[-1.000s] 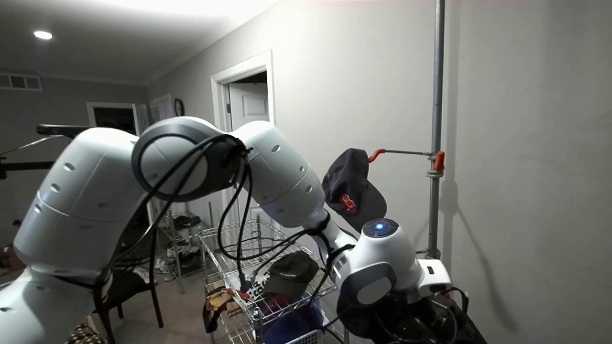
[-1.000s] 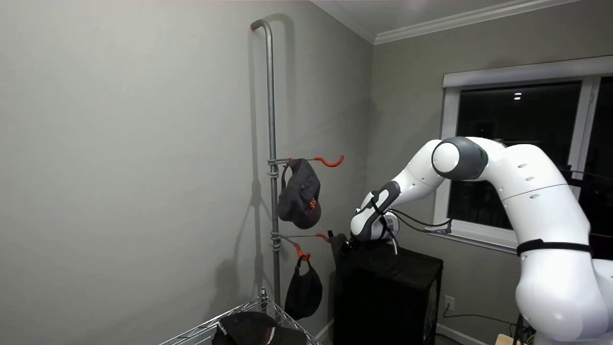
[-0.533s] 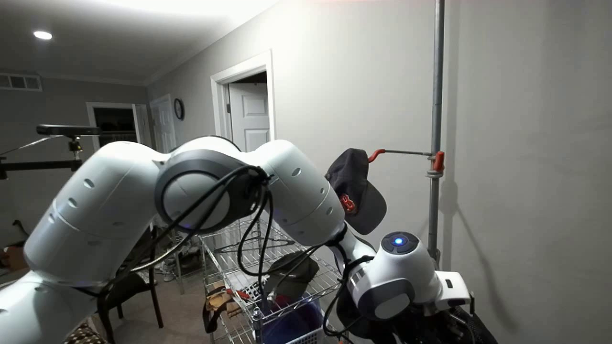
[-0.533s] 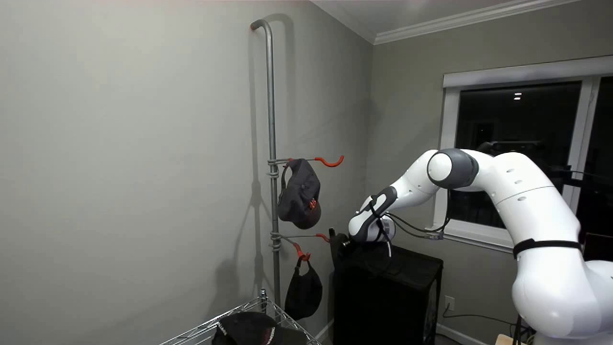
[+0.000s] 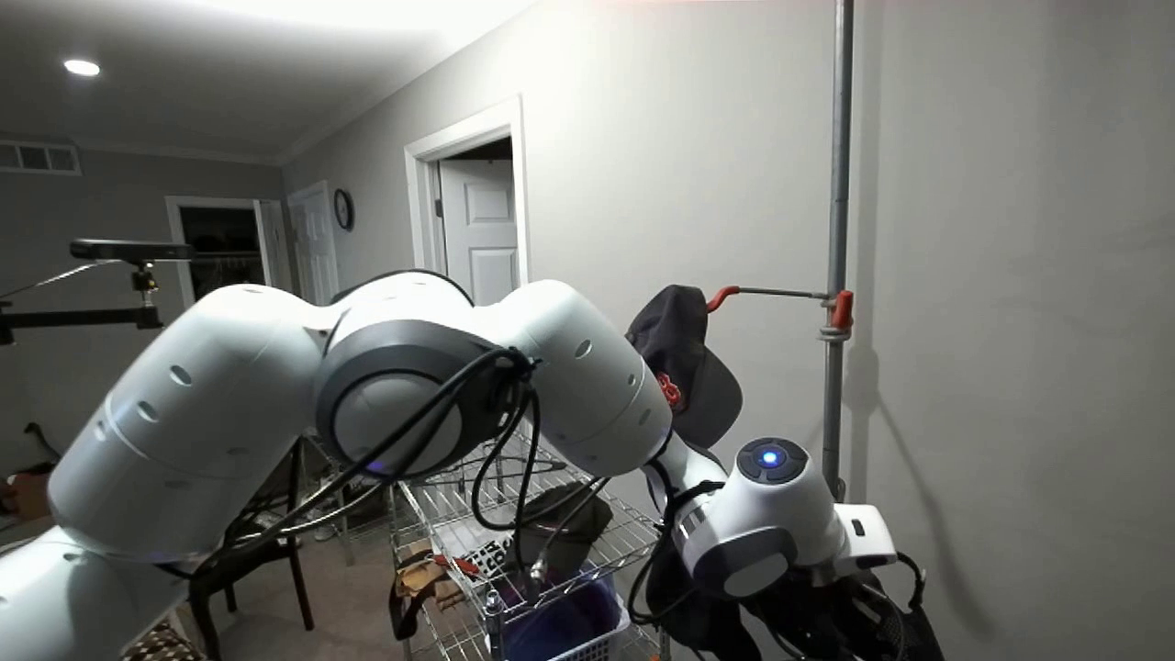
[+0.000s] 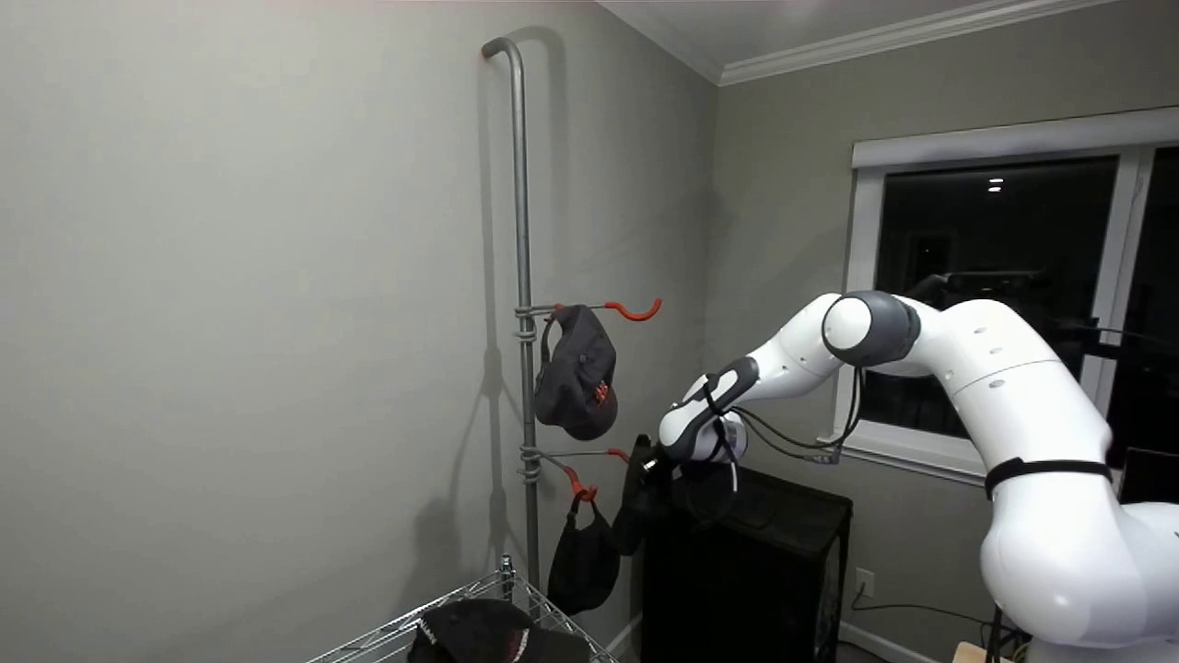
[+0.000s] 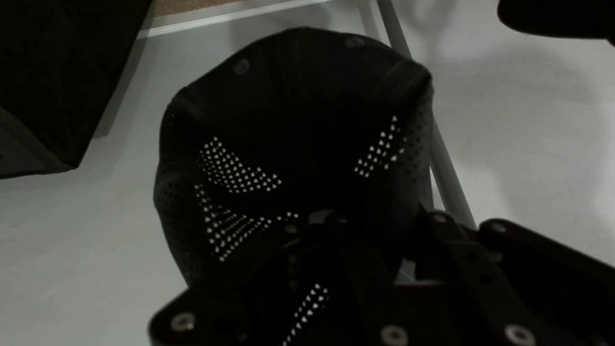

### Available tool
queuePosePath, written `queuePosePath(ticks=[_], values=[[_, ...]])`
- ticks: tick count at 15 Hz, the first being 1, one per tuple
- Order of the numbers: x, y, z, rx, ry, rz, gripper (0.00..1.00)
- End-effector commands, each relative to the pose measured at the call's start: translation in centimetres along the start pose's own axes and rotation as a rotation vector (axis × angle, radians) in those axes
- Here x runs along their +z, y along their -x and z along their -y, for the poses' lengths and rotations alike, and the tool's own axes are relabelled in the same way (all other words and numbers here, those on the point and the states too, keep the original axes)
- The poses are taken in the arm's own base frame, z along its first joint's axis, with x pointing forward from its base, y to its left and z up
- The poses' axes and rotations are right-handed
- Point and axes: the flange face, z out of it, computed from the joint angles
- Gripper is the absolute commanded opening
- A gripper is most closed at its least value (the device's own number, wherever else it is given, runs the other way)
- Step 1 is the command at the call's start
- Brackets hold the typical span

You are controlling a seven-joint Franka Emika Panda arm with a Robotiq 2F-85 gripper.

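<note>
Pale-grey walls (image 6: 276, 276) of matte finish meet at a corner beneath white crown moulding (image 6: 921, 41); a white-framed window (image 6: 995, 221) shows dark glass. Near the corner stands a black, box-shaped cabinet (image 6: 737, 589) with a flat top. A chrome wire shelf unit (image 5: 494, 610), visible in both exterior views, forms an open grid bearing a soft dark cap (image 6: 479, 626). A smooth grey pole (image 6: 521, 230), round in section and bent over at its upper end, carries thin rods tipped with curved red hooks (image 6: 637, 314). A charcoal cap (image 6: 578, 368) with a red emblem (image 6: 601, 393) hangs from an upper hook; a black cap (image 6: 585, 562) hangs by its strap from a lower one. The robot arm (image 6: 1022, 405) has smooth white shells with rounded contours and grey joint covers.

The perforated cap (image 7: 298, 134), in the wrist view, lies directly beyond the end effector (image 7: 379, 221), its hollow turned towards the camera; light enters through pinholes as rows of bright dots. In an exterior view it appears between the cabinet and the hanging black cap. Angular black fingers (image 7: 473, 269) overlap its near edge; their pads merge into shadow, so whether the end effector pinches the fabric cannot be told.
</note>
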Motion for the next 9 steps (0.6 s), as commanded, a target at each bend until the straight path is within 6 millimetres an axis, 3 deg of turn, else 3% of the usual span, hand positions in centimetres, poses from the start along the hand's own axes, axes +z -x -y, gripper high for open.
queuePosePath(ticks=[1, 4, 9], values=[[-0.8, -0.3, -0.3, -0.016, -0.019, -0.04, 0.03], [-2.1, -0.4, 0.0, 0.015, -0.023, -0.065, 0.0], [-4.3, 0.0, 0.8, 0.026, -0.016, -0.127, 0.04]])
